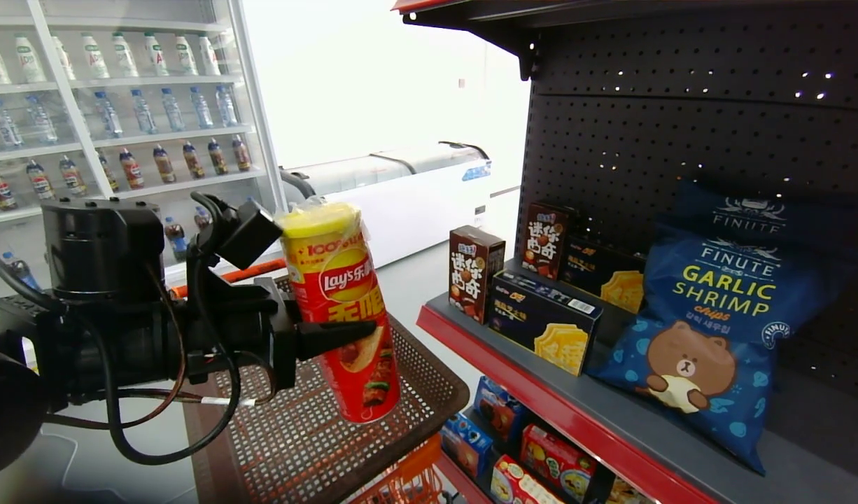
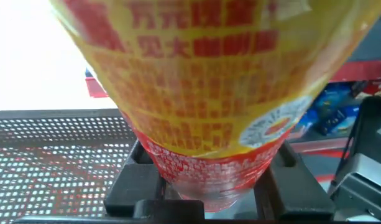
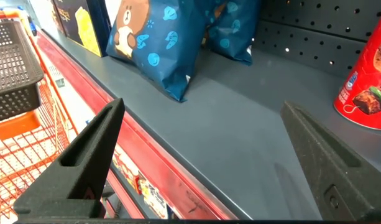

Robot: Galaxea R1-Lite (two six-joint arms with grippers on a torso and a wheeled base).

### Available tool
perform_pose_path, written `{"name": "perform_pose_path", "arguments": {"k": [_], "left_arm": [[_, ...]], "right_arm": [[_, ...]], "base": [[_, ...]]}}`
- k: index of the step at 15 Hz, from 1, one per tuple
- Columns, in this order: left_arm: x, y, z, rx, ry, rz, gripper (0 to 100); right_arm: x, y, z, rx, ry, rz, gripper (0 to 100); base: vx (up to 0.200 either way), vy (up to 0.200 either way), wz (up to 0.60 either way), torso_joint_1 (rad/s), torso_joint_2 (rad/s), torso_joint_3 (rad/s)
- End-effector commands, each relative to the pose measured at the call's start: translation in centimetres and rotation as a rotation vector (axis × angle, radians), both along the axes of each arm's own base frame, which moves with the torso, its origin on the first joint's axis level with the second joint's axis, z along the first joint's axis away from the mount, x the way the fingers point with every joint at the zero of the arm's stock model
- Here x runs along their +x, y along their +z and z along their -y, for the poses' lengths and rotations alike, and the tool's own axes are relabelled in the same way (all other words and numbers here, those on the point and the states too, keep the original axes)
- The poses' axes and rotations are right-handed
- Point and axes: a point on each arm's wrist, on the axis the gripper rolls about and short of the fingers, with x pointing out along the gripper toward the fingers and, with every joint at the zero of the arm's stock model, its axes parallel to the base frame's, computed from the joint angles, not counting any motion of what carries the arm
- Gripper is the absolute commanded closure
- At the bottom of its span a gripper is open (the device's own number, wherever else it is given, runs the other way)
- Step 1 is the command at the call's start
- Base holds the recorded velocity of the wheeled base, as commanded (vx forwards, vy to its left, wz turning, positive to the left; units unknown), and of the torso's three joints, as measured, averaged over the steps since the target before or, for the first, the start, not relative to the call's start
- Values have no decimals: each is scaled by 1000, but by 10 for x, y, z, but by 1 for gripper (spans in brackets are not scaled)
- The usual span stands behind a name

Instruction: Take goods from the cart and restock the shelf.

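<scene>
My left gripper (image 1: 331,334) is shut on a tall red and yellow chip can (image 1: 341,308), held upright and slightly tilted above the brown mesh cart basket (image 1: 310,434). In the left wrist view the can (image 2: 209,112) is clamped between the dark fingers (image 2: 131,183), with the cart mesh (image 2: 47,162) behind it. The shelf (image 1: 576,392) stands to the right of the can. My right gripper (image 3: 202,162) stands open over a bare grey stretch of the shelf board (image 3: 240,143), with nothing between its fingers.
The shelf holds brown snack boxes (image 1: 474,269), dark boxes (image 1: 544,318) and blue shrimp chip bags (image 1: 709,336). A red can (image 3: 367,87) stands on the shelf beyond the right gripper, blue bags (image 3: 171,43) to its other side. Lower shelf goods (image 1: 541,455) and an orange cart frame (image 3: 22,155) sit below.
</scene>
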Motion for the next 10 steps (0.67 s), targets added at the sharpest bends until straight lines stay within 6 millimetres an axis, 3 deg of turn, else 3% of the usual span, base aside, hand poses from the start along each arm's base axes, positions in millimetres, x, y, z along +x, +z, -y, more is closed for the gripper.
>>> {"name": "perform_pose_path", "arguments": {"k": [1, 10], "left_arm": [[-2, -1, 5, 2, -21, -4, 100], [-15, 3, 25, -4, -107, 9, 100]], "right_arm": [[0, 0, 0, 0, 1, -1, 0], [0, 0, 0, 0, 1, -1, 0]], "base": [[0, 0, 0, 0, 0, 0], [0, 0, -600, 3, 3, 3]]}}
